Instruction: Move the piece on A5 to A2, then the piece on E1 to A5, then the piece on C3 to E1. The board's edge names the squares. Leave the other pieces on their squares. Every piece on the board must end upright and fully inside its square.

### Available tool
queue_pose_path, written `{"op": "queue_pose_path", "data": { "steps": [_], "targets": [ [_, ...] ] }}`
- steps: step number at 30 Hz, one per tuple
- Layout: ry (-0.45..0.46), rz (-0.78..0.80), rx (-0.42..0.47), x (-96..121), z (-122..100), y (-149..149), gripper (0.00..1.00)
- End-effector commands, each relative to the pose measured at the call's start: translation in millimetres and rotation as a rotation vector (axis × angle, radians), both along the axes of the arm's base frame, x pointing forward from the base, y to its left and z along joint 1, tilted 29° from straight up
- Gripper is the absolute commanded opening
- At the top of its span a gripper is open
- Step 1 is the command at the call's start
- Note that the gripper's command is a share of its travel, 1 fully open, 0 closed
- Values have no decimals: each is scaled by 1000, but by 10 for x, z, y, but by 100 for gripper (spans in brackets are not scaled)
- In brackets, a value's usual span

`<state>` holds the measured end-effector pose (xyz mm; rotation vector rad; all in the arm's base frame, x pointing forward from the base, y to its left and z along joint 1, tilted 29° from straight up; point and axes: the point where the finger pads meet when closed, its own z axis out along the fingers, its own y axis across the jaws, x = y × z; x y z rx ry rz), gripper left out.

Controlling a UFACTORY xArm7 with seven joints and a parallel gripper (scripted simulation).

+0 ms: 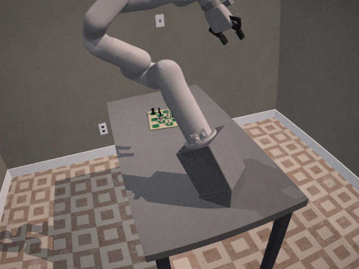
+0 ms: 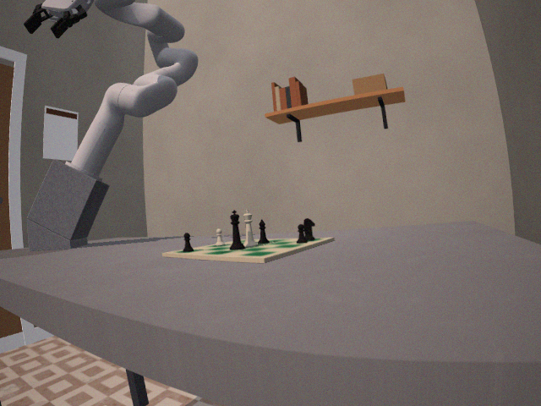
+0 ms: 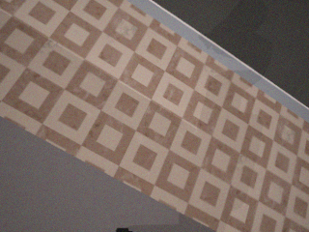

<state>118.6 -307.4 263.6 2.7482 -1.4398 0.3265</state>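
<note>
A small green and cream chessboard [image 1: 162, 119] lies on the grey table, also seen in the exterior view [image 2: 248, 249]. Several pieces stand upright on it: a black pawn [image 2: 188, 242], a white pawn [image 2: 219, 237], a tall black piece [image 2: 236, 230], a tall white piece [image 2: 248, 228], a black bishop [image 2: 262, 232], and a black pawn [image 2: 301, 233] beside a black knight [image 2: 308, 229]. I cannot read the square names. My gripper [image 1: 231, 33] is open and empty, high in the air, far above and to the side of the board; it also shows in the exterior view [image 2: 48, 19].
The arm's grey base block [image 1: 211, 167] stands on the table between the board and the near edge. The arm's lower link [image 1: 185, 107] hides part of the board in the top view. The wrist view shows tiled floor [image 3: 159, 111] and a table edge. A wall shelf [image 2: 334, 105] holds books.
</note>
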Motion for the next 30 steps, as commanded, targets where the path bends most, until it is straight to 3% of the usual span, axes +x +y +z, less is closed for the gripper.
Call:
{"op": "queue_pose_path", "data": {
  "steps": [1,2,3,6,7,8,9,12,13,14,15,16,18,19,23,24,25,26,29,30],
  "targets": [
    [3,-86,-90,267,568,-120,100],
    [3,-86,-90,267,568,-120,100],
    [-7,-123,-136,431,844,-119,100],
    [-7,-123,-136,433,848,-119,100],
    [-21,-160,-182,620,1131,-87,100],
    [-21,-160,-182,620,1131,-87,100],
    [-37,-194,-228,810,1386,-25,100],
    [-37,-194,-228,828,1412,-20,100],
    [-57,-227,-274,1056,1684,84,100],
    [-57,-227,-274,1056,1684,84,100],
    [-79,-256,-317,1247,1877,196,100],
    [-79,-256,-317,1302,1938,226,100],
    [-79,-256,-317,1302,1938,226,100],
    [-103,-283,-358,1564,2169,405,100],
    [-103,-283,-358,1564,2169,405,100],
    [-130,-306,-396,1839,2369,619,100],
    [-130,-306,-396,1839,2369,619,100],
    [-157,-325,-430,2036,2478,795,100],
    [-157,-325,-430,2123,2533,867,100],
    [-185,-341,-459,2359,2628,1096,100]
  ]
}}
